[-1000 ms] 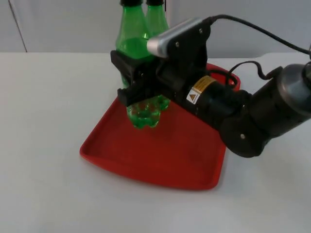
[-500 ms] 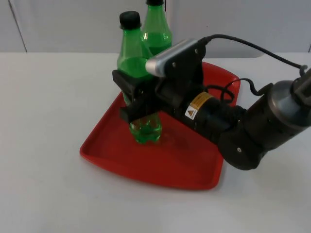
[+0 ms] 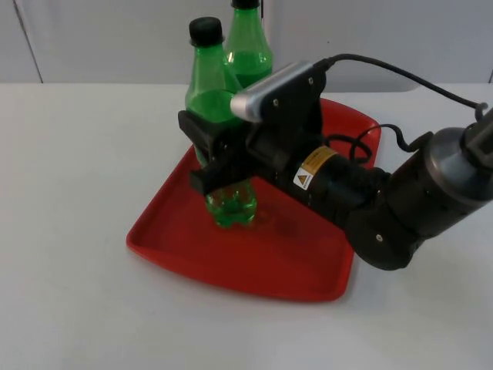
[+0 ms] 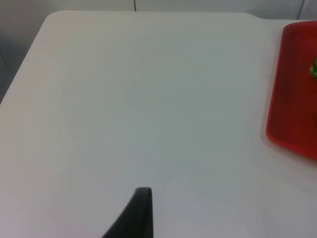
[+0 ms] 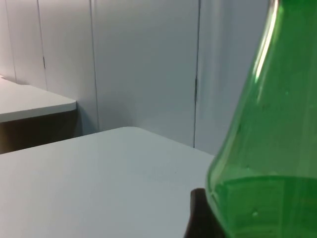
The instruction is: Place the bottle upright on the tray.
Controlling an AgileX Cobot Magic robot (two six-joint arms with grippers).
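- While the left arm waits off to the side, its left claw (image 4: 141,208) hangs above the bare white surface (image 3: 69,154) — whether it is apart or together, I cannot tell.
- On the red tray (image 3: 262,254) a green bottle (image 3: 212,85) stands upright, base touching the tray.
- Right claw (image 3: 219,166) is clamped on that bottle — a second bottle (image 3: 248,50) stands just behind.

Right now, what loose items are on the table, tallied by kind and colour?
Green plastic bottles with black caps: 2, one upright in the right gripper with its base on the tray, one standing behind it.
Red tray: 1.
Total: 3.
The left gripper waits over bare table.
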